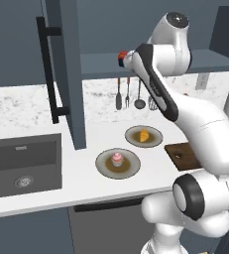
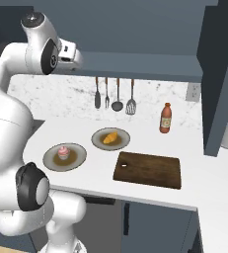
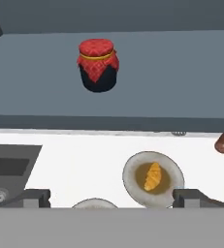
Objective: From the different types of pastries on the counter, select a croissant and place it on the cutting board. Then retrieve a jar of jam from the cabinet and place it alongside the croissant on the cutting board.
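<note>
The jar of jam (image 3: 98,65), squat with a red cloth top, stands on the shelf of the open cabinet (image 3: 181,77), straight ahead of my gripper (image 3: 111,198). The gripper is open, empty and short of the jar. Below on the white counter (image 2: 194,188), the croissant (image 2: 110,137) (image 3: 153,176) (image 1: 143,136) lies on a round plate. The pink-frosted cupcake (image 2: 63,151) (image 1: 117,158) sits on a second plate. The dark wooden cutting board (image 2: 147,169) lies bare to the right of the plates; my arm partly hides it in the left base view.
The cabinet door (image 1: 69,74) with its black bar handle (image 1: 49,74) stands open to the left of the arm. An orange-red bottle (image 2: 166,118) stands behind the board. Utensils (image 2: 115,96) hang on the wall. The sink (image 1: 22,163) lies left.
</note>
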